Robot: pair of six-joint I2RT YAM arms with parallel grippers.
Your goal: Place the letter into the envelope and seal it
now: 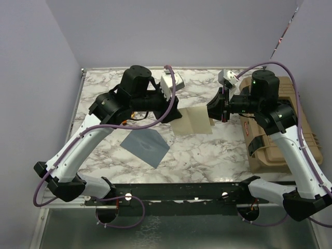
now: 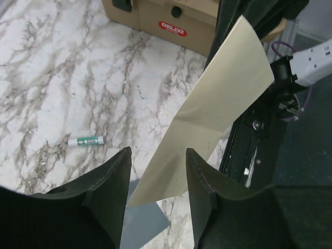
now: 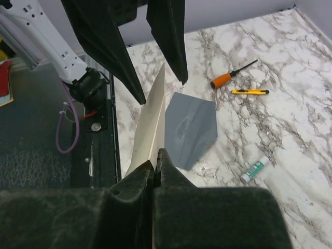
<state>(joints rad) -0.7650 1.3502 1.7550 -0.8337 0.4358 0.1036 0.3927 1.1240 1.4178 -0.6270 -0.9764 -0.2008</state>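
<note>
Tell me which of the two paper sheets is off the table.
The cream letter: the right gripper pinches it in the air, while the grey-blue envelope lies flat on the table.

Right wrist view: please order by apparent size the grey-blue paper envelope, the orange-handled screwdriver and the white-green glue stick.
1. Grey-blue paper envelope
2. Orange-handled screwdriver, longer but thin
3. White-green glue stick; close to the screwdriver

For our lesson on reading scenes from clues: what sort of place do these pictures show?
Probably a robotics lab test bench: two robot arms bolted along a marble-patterned table, plain walls boxing it in, a tan tool case alongside.
</note>
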